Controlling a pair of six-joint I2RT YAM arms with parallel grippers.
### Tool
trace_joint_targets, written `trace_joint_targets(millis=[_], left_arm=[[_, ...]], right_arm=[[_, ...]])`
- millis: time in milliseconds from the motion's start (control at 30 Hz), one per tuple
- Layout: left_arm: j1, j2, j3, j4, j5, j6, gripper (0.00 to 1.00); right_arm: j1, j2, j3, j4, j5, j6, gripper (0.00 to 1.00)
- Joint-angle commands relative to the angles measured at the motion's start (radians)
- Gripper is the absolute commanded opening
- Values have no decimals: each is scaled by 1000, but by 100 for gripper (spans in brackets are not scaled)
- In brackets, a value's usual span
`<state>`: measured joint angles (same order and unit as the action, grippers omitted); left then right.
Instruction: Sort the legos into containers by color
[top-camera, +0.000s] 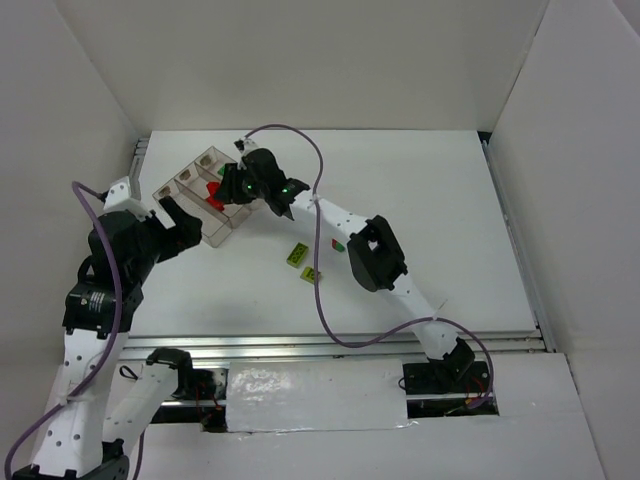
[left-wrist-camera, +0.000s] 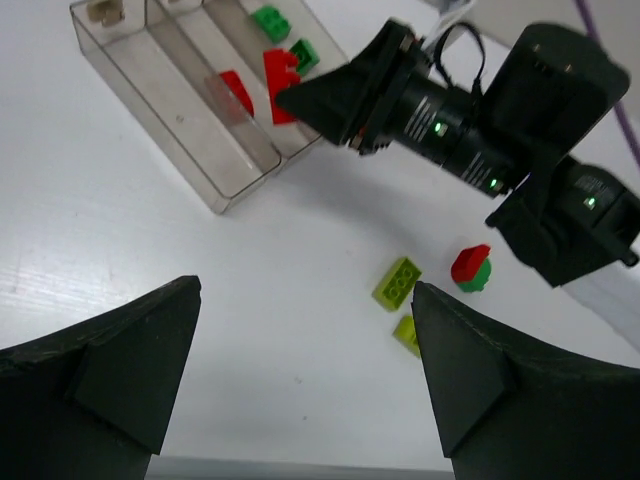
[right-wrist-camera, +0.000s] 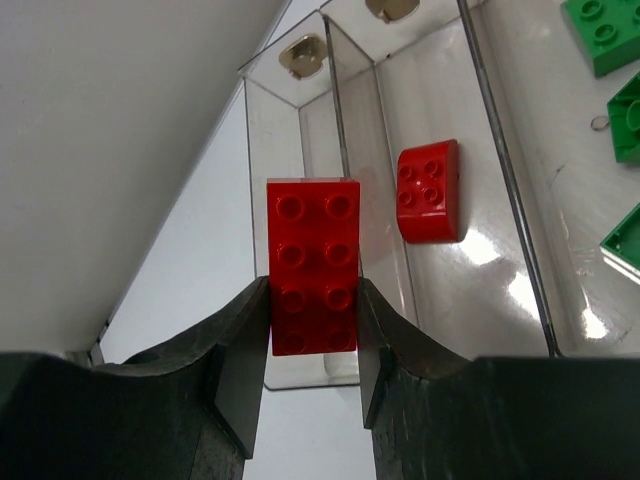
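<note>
my right claw (right-wrist-camera: 313, 312) is closed tight on a red two-by-four brick (right-wrist-camera: 313, 255). the studs face the wrist camera and the fingers pinch the lower half by its long sides. it hangs over the clear tray (top-camera: 190, 175), in line with the wall between the outer compartment and the middle one. i cannot tell which of the two it is above. the middle compartment holds a rounded red brick (right-wrist-camera: 430, 190), and the compartment on its other side holds green bricks (right-wrist-camera: 598, 32). a tan mark (right-wrist-camera: 304, 56) sits at the end of the outer compartment.

my left claw (left-wrist-camera: 305, 375) is spread wide with nothing between the fingers, hovering above the white table (left-wrist-camera: 120, 230) near the tray's end.

well apart from the tray, two yellow-green bricks (left-wrist-camera: 397, 282) lie close together on the table. a red piece stacked on a green one (left-wrist-camera: 471, 268) sits near them. in the top view the right forearm reaches over that patch, with the stacked piece right at the arm's edge. a purple cable (top-camera: 321, 310) loops across the table, passing just beside the nearer yellow-green brick.
</note>
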<state>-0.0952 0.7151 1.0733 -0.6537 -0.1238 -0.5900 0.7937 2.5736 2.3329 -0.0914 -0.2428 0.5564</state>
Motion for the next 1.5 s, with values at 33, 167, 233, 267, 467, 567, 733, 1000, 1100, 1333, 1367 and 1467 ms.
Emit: trace_joint_targets(millis=[33, 167, 233, 267, 467, 567, 733, 1000, 1100, 1333, 1367, 1467], left_arm=[[-1, -65, -28, -53, 27, 157, 100], [-1, -78, -91, -40, 24, 164, 100], [-1, -82, -127, -18, 27, 162, 100], [-1, -83, -136, -12, 26, 160, 100], [-1, -62, -153, 17, 32, 151, 100], [-1, -5, -168, 43, 78, 130, 99], [-75, 125, -182, 140, 217, 104, 100], [-484, 591, 3, 250, -14, 22, 99], [-483, 814, 106, 319, 140, 128, 99], [-488, 1086, 281, 298, 165, 245, 99], [-488, 1124, 295, 286, 142, 246, 99], [-486, 1178, 327, 246, 72, 246, 99]], right_arm=[[10, 25, 94, 5, 51, -10, 31], [12, 48, 115, -2, 72, -16, 65], [9, 43, 115, -5, 80, -24, 80], [9, 36, 114, -10, 88, -36, 85], [-14, -159, -63, -18, 120, -75, 96], [-48, -458, -472, 88, 201, -37, 96], [-65, -916, -929, 29, 457, 23, 100], [-139, -1423, -1409, -152, 608, 105, 100], [-160, -1581, -1497, -163, 553, 79, 100], [-191, -1816, -1622, -220, 468, 25, 100], [-192, -1830, -1630, -220, 459, 19, 100], [-194, -1865, -1650, -219, 432, 16, 100]])
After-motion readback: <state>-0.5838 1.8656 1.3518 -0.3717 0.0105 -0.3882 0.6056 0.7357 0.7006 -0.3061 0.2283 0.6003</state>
